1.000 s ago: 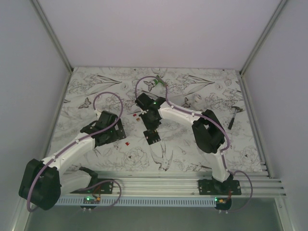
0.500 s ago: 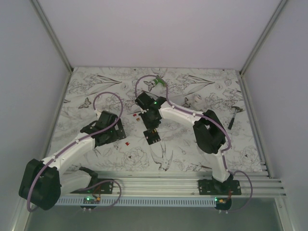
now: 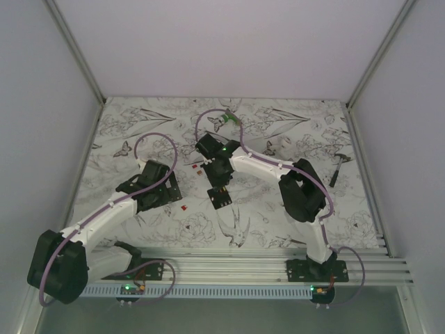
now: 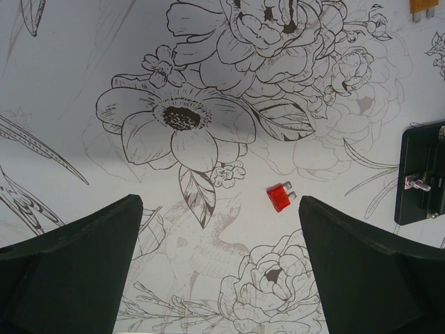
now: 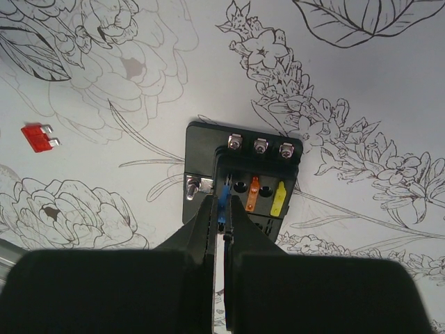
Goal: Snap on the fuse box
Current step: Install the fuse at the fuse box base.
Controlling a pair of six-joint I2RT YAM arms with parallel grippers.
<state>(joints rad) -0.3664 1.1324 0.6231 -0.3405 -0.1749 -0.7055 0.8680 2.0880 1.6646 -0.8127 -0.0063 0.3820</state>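
Observation:
The fuse box (image 3: pixel 220 198) is a small black block lying flat on the flower-print table, also showing as the fuse box (image 5: pixel 201 149) and the fuse box (image 4: pixel 423 174). An orange fuse (image 5: pixel 253 193) and a yellow fuse (image 5: pixel 278 198) sit in its slots. My right gripper (image 5: pixel 222 209) (image 3: pixel 217 186) hangs right over the box, shut on a blue fuse (image 5: pixel 222 198) whose tip is at the leftmost slot. My left gripper (image 4: pixel 217 202) (image 3: pixel 156 189) hovers open to the left of the box, nothing between its fingers.
A loose red fuse (image 4: pixel 279 197) (image 5: pixel 36 137) lies on the table between the two grippers. Another orange fuse (image 4: pixel 423 5) lies farther back. A green-and-white object (image 3: pixel 224 120), a white item (image 3: pixel 285 145) and a dark tool (image 3: pixel 339 167) lie toward the back and right.

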